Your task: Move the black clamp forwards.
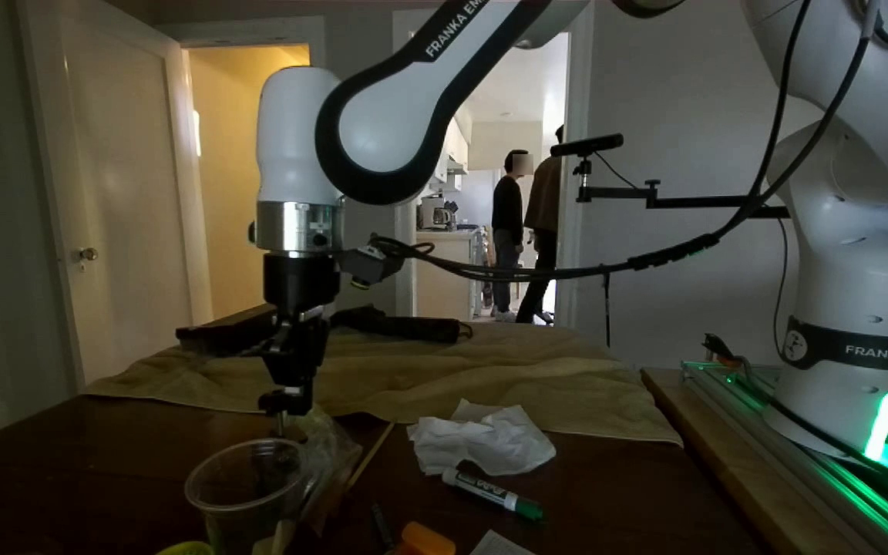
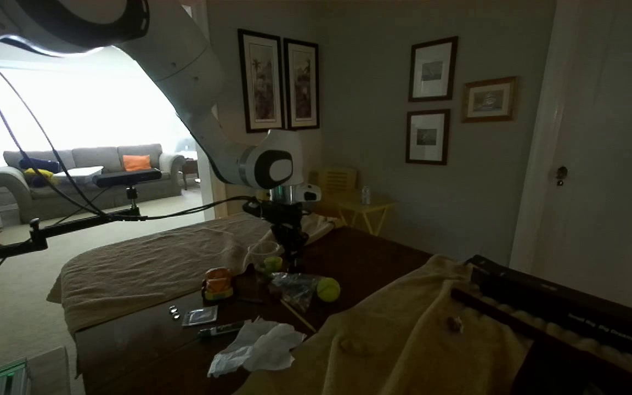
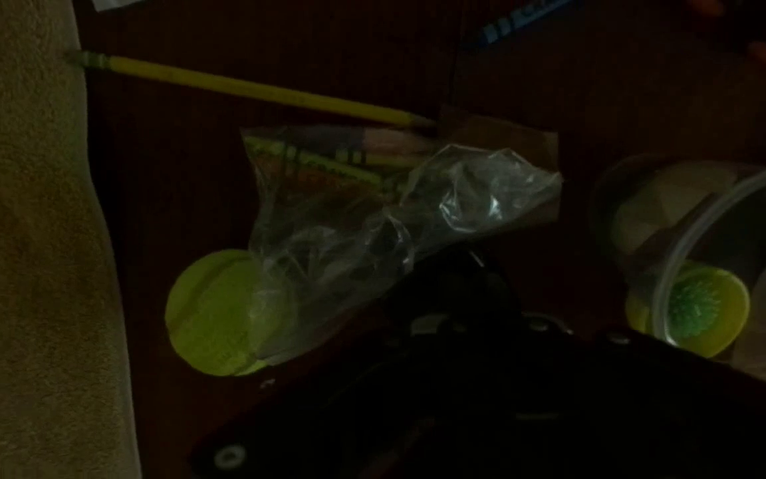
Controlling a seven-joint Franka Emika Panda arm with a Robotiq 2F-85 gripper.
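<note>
Black clamp (image 1: 284, 402), small and angular, its outline dim.

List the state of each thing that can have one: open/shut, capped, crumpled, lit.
Pincer: shut
Black clamp: apparently at the pincer's tips; grip too dark to confirm
Clear plastic cup: open, upright
Dry-erase marker: capped, lying flat
White paper: crumpled
Clear plastic bag: crumpled; closure unclear
Tan towel: rumpled
Robot base light: lit green

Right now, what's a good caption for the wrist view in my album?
Tennis ball, crinkled clear bag and yellow pencil, black gripper in the foreground.
</note>
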